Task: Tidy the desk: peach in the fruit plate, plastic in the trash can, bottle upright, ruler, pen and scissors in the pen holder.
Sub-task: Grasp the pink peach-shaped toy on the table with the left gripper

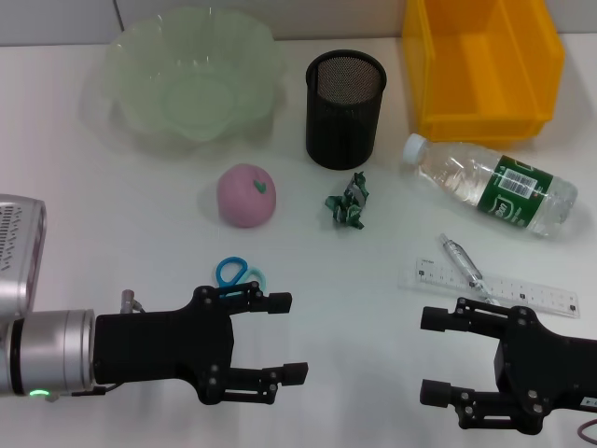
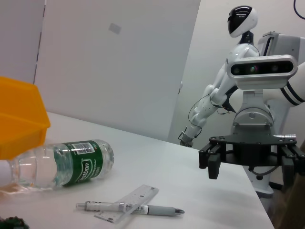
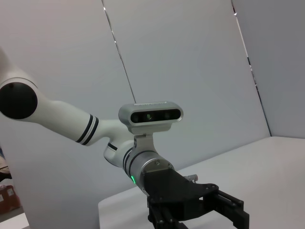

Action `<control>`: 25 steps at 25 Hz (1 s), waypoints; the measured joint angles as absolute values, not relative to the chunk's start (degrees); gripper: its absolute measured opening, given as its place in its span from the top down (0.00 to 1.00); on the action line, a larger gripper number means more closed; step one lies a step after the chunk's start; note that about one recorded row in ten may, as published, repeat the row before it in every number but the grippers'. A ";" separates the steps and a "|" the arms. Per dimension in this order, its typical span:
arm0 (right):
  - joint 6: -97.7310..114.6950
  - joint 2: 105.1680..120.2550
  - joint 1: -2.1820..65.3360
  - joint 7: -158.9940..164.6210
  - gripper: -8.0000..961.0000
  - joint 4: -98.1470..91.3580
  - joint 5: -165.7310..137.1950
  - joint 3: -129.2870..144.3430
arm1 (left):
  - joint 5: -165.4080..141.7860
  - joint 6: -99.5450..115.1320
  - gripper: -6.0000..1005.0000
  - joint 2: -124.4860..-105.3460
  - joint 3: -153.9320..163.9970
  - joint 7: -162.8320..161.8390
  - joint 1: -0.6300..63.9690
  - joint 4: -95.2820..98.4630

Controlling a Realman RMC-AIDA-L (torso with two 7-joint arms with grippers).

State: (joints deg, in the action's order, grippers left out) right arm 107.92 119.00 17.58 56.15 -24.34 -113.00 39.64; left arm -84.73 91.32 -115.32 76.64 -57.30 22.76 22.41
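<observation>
A pink peach (image 1: 246,195) lies on the white desk in front of the pale green fruit plate (image 1: 140,112). Crumpled green plastic (image 1: 347,203) sits below the black mesh pen holder (image 1: 345,107). The clear bottle (image 1: 490,185) (image 2: 62,164) lies on its side. A pen (image 1: 462,261) (image 2: 128,208) rests across the clear ruler (image 1: 522,294) (image 2: 138,195). The blue-handled scissors (image 1: 238,273) are partly hidden behind my left gripper (image 1: 287,337), which is open just in front of them. My right gripper (image 1: 431,357) (image 2: 250,162) is open, just in front of the ruler.
A yellow bin (image 1: 480,65) (image 2: 19,124) stands at the back right, close behind the bottle. The desk's right edge runs well beyond the ruler in the left wrist view. The right wrist view shows my left arm with its camera (image 3: 150,116).
</observation>
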 joint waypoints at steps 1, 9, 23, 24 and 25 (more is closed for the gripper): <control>107.88 119.00 17.58 56.15 0.18 -24.34 -113.04 39.64 | -84.72 91.32 0.18 -115.31 76.64 -57.31 22.76 22.42; 107.05 119.00 17.52 56.24 0.18 -24.23 -113.12 39.64 | -84.73 91.32 0.18 -115.23 76.64 -57.68 22.79 22.95; 106.50 119.07 17.57 55.81 0.18 -23.80 -112.89 39.62 | -84.64 91.32 0.18 -115.55 74.54 -57.81 23.19 23.49; 106.51 119.07 17.58 55.79 0.18 -23.81 -112.87 39.61 | -84.64 91.32 0.18 -115.57 74.54 -57.84 23.19 23.75; 106.51 119.08 17.58 55.76 0.18 -23.81 -112.84 39.59 | -84.63 91.32 0.18 -115.59 74.53 -57.85 23.17 23.99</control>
State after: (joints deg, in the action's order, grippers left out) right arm 106.51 119.08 17.58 55.77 -23.81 -112.84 39.59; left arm -84.63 91.32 -115.59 74.53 -57.85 23.17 23.99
